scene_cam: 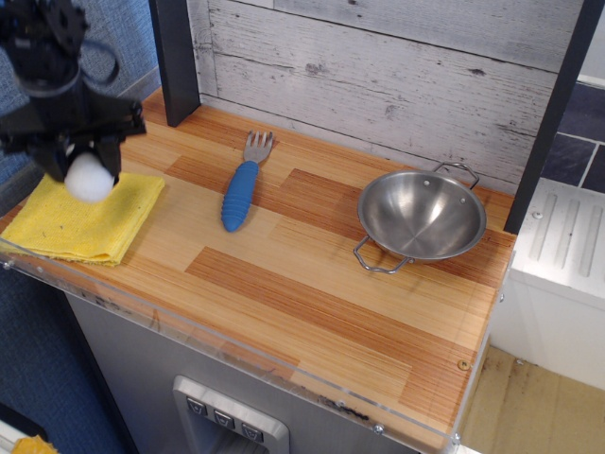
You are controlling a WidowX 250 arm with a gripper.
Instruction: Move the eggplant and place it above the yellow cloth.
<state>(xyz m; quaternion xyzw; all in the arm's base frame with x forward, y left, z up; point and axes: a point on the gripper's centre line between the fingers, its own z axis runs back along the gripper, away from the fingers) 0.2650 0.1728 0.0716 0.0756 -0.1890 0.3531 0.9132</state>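
Note:
The eggplant, a small white ball, hangs between the fingers of my black gripper. The gripper is shut on it and holds it a little above the far part of the yellow cloth. The cloth lies folded at the left front corner of the wooden counter.
A blue-handled fork lies right of the cloth. A steel bowl with two handles stands at the right. A dark post and a whitewashed plank wall rise behind. The counter's clear front edge runs just below the cloth.

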